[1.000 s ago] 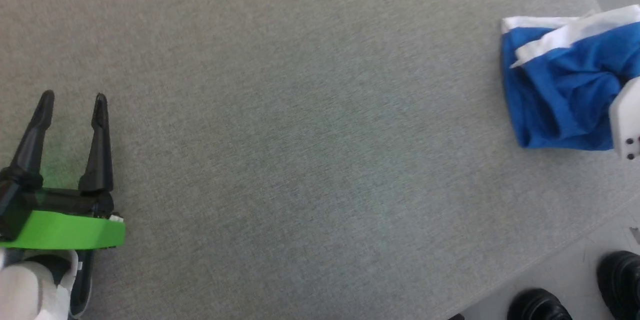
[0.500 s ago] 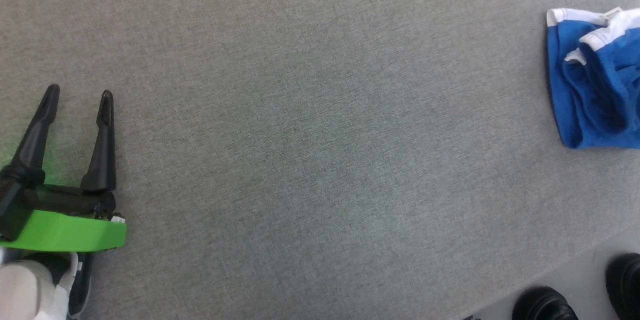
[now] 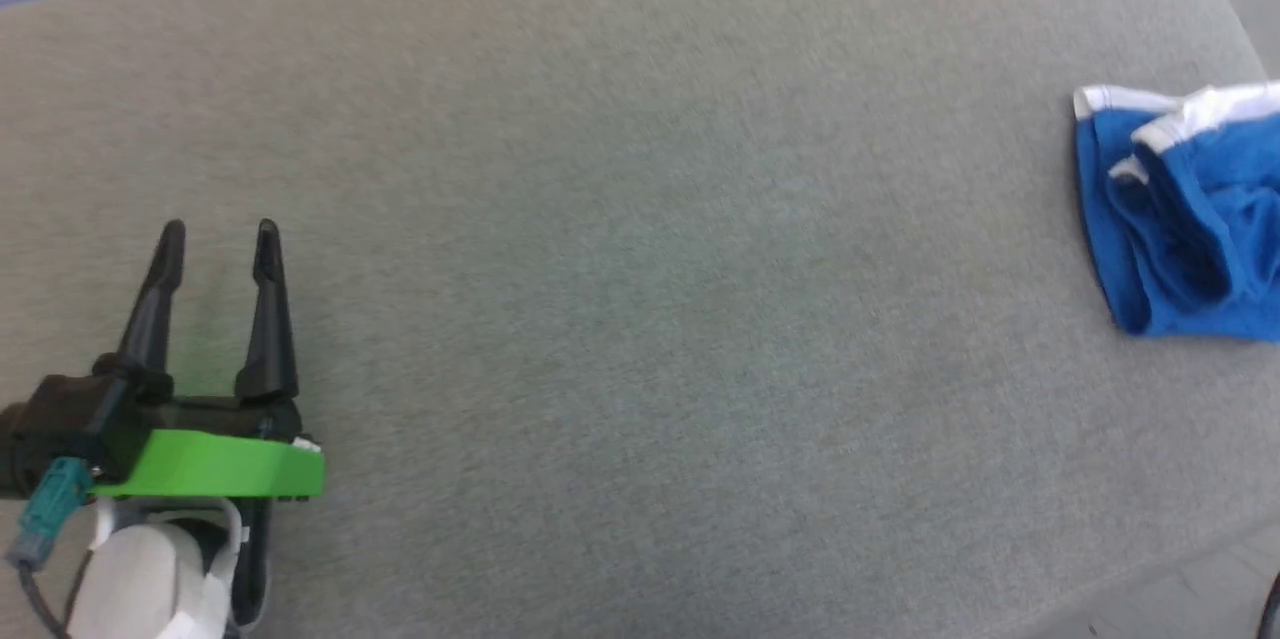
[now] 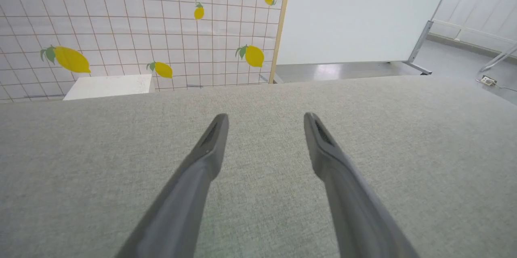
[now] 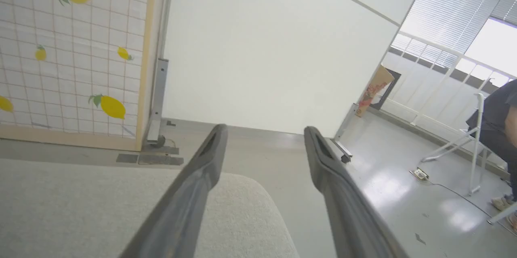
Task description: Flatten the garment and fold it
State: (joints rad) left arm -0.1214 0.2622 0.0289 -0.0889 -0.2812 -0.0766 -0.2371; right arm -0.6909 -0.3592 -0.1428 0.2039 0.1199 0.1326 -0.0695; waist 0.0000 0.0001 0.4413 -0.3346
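Shorts (image 3: 1185, 219): bright blue soft cloth with white trim, loosely folded in a rumpled packet at the table's right edge.
Table (image 3: 640, 269): flat, covered in grey woven fabric, with a rounded corner.
Left gripper (image 3: 219, 229): two long, dark, tapered fingers spread apart and empty, with a green band behind them, well apart from the shorts.
Right gripper (image 5: 264, 129): fingers apart and empty, above the table's rounded corner.

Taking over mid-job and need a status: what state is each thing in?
garment: rumpled, loosely folded, lying on the table, held by neither hand.
left hand: open, empty, above bare table.
right hand: open, empty, pointing past the table's corner.
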